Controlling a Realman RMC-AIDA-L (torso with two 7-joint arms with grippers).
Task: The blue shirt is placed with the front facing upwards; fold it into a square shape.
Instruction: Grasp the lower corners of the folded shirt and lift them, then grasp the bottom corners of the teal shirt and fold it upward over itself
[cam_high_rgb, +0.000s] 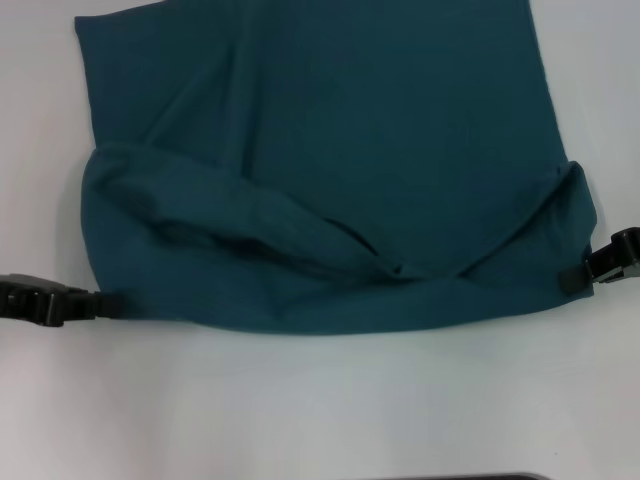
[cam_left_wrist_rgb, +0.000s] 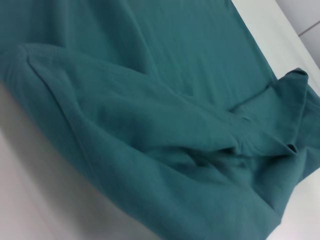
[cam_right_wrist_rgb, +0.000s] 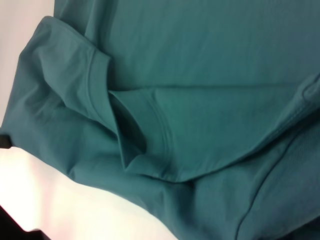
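The blue shirt (cam_high_rgb: 330, 130) lies on the white table (cam_high_rgb: 320, 400), plain teal side up, with no letters showing. Its near part is doubled over in a loose, rumpled fold with a gap near the middle (cam_high_rgb: 385, 265). My left gripper (cam_high_rgb: 105, 300) meets the shirt's near left corner, low on the table, and looks shut on the cloth. At the near right corner my right gripper (cam_high_rgb: 573, 279) has a black finger lying over the cloth. The left wrist view shows bunched shirt (cam_left_wrist_rgb: 150, 100); the right wrist view shows the shirt (cam_right_wrist_rgb: 200, 75) and a ribbed hem band (cam_right_wrist_rgb: 160, 130).
Bare white table runs along the near side and on both sides of the shirt. A thin dark edge (cam_high_rgb: 460, 477) shows at the very bottom of the head view.
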